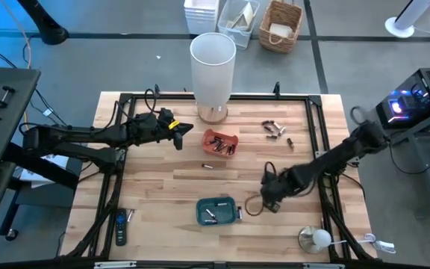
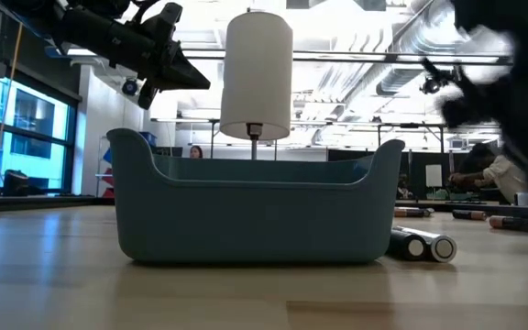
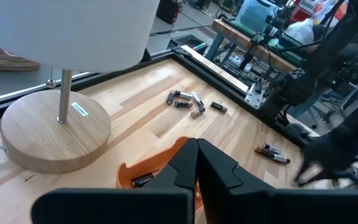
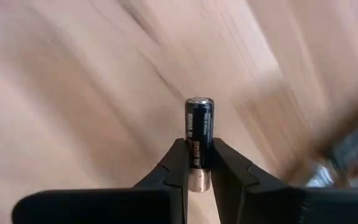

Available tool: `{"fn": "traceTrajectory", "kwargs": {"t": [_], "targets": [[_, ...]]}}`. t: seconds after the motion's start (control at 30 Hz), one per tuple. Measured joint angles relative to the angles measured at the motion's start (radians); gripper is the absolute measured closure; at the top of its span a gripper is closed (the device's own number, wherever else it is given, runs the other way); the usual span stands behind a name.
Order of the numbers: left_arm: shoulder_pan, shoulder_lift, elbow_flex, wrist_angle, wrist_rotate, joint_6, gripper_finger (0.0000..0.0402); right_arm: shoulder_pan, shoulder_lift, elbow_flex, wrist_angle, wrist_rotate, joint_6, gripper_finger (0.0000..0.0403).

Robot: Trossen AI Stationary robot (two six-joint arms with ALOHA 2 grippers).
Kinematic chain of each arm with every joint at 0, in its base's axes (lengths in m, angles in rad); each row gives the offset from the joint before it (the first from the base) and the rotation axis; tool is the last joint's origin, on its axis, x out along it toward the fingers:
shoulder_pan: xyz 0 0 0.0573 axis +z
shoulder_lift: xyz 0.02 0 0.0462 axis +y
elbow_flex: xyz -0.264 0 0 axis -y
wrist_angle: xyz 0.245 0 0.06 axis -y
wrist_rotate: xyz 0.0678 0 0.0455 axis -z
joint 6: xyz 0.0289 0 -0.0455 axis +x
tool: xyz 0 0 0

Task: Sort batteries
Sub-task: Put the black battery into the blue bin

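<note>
My right gripper [image 1: 269, 193] is shut on a dark battery [image 4: 199, 127] with silvery ends, right of the blue tray [image 1: 219, 211], which holds a few batteries. My left gripper [image 1: 183, 135] is shut and empty. It hovers just left of the orange tray [image 1: 221, 143], which holds several batteries and also shows in the left wrist view [image 3: 157, 169]. Loose batteries [image 1: 275, 131] lie at the far right of the table. One battery [image 1: 207, 166] lies mid-table. Two batteries [image 2: 420, 246] lie beside the blue tray [image 2: 255, 206]. My right gripper pinches the battery between its two fingers at the battery's rear part [image 4: 199, 163]. The battery lies along the fingers, and its front end [image 4: 199, 102] sticks out past the fingertips. It is clear of the wooden table.
A white-shaded lamp [image 1: 213, 67] on a round wooden base [image 3: 55, 134] stands at the far middle. A black remote [image 1: 120, 228] lies near the front left. A round silvery object [image 1: 314, 239] sits at the front right. A black frame edges the table.
</note>
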Motion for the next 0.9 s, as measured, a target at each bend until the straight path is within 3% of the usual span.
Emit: {"fn": "traceTrajectory", "kwargs": {"t": [0.13, 0.27, 0.43, 0.6, 0.73, 0.9], "targets": [[0.000, 0.000, 0.000, -0.009, 0.000, -0.001, 0.0401, -0.055, -0.039, 0.096, 0.106, 0.047, -0.192, 0.0368], [0.000, 0.000, 0.000, -0.028, 0.000, -0.001, 0.0402, -0.126, -0.026, 0.170, 0.339, -0.048, -0.376, 0.0368], [0.000, 0.000, 0.000, -0.042, 0.000, -0.001, 0.0401, -0.155, 0.097, 0.261, 0.431, -0.191, -0.513, 0.0368], [0.000, 0.000, 0.000, -0.048, 0.000, 0.000, 0.0401, -0.146, 0.268, 0.367, 0.416, -0.229, -0.567, 0.0368], [0.000, 0.000, 0.000, -0.050, 0.005, 0.000, 0.0402, -0.146, 0.337, 0.461, 0.393, -0.229, -0.529, 0.0315], [0.000, 0.000, 0.000, -0.053, 0.007, 0.002, 0.0402, -0.146, 0.339, 0.529, 0.223, -0.222, -0.554, 0.0229]]}}
